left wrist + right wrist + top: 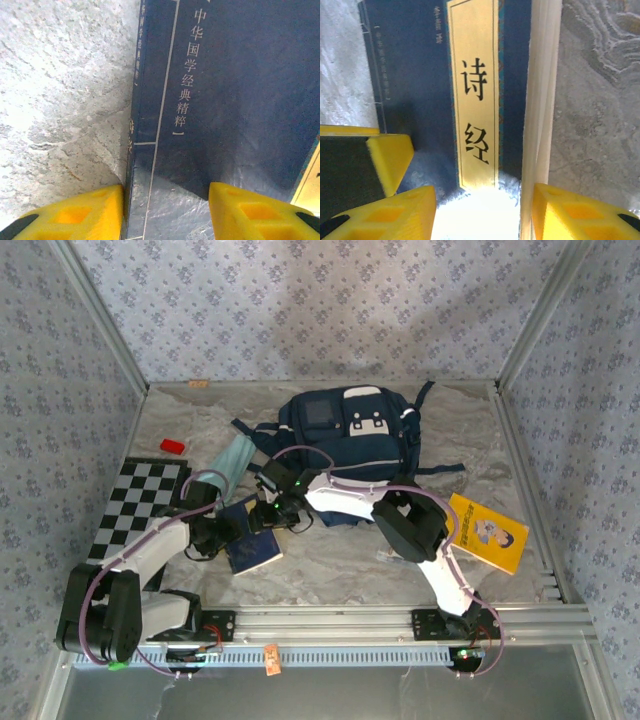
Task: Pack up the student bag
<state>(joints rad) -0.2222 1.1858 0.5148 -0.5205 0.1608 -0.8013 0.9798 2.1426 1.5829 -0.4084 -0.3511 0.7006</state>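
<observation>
left tool (165, 212) spread, astride book (240, 100) spine | right tool (485, 202) spread, astride page edge | likely prying flat book up for bag (350, 435)

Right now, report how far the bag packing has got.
Done: nothing looks packed; the student bag lies toward the back wall. In hand: left tool and right tool straddle the navy book. Left: that book and the yellow book lie outside the bag.

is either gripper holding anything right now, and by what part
Cannot be told. The left gripper straddles the spine edge of the navy book, the right gripper its page edge; no firm clamp shows.
</observation>
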